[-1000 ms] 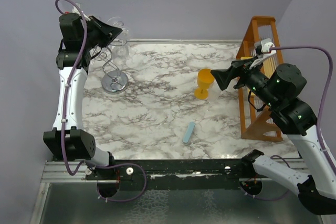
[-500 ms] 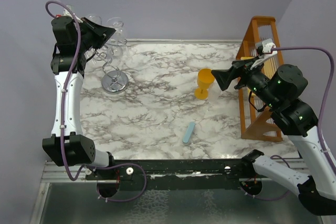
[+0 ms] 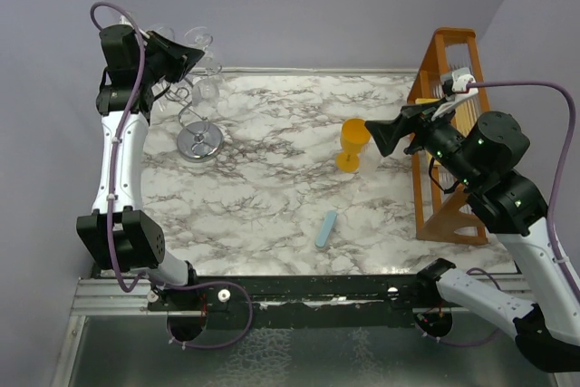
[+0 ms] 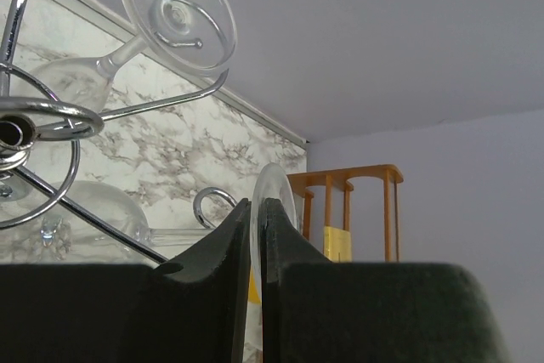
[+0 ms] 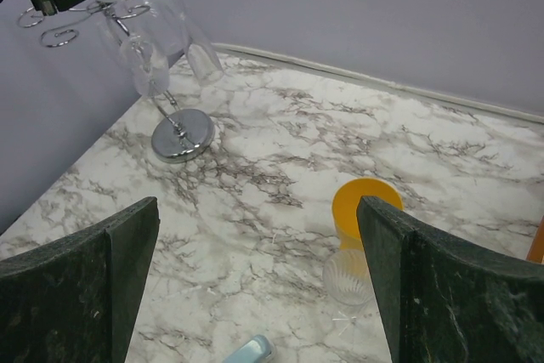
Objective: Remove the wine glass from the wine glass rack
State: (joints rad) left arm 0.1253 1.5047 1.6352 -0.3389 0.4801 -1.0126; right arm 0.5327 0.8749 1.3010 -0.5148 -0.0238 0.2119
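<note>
Extraction step: foot of clear stemmed wine glass is pinched by left claw; stem is hooked in silvery wire rack left of it. Outward slide is needed; right claw is spread.

**Room and bench**

Walls plain pale lavender, matte, meeting at the back corners. Table white marble pattern with grey veins, with a white strip along its far edge. Slotted aluminium rail at the near edge. Light even, shadows soft.
</note>
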